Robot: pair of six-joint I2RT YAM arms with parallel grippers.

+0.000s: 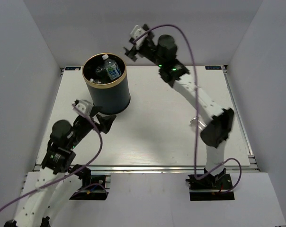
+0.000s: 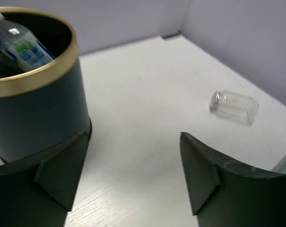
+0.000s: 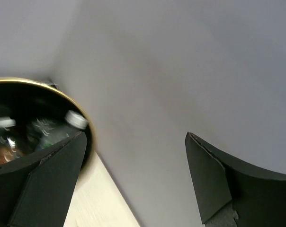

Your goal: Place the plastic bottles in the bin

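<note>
White tabletop (image 1: 152,137), faint wood grain, enclosed by pale grey walls (image 1: 34,71) on three sides.

Right arm (image 1: 200,101): white links with black joints, purple cable (image 1: 194,71) looping alongside. It reaches from the near edge to the far wall. Its black elbow (image 1: 218,126) stands just beside the loose bottle and partly hides it from above.

Left arm (image 1: 62,146): folded at the near left, wrist aimed at the foot of the bin.

Bin (image 1: 111,97): tall dark navy cylinder with a thin gold rim, upright at the far left of the table.

Right gripper (image 3: 133,142): raised near the far wall, just right of the bin's rim, fingers spread wide, nothing between them.

Left gripper (image 2: 133,137): high over the table, fingers spread wide, empty. One finger (image 2: 62,175) overlaps the bin's base; whether it touches cannot be told.

Bottles in bin: several clear ones, jumbled. One blue-labelled bottle (image 1: 113,69) with a white cap leans near the rim. Another white cap (image 1: 92,80) shows lower down; the rest is too dark to sort.

Loose bottle (image 2: 234,107): short, clear, no label visible, lying on its side on the right half of the table, well apart from the bin, with bare tabletop between it and the left gripper.
</note>
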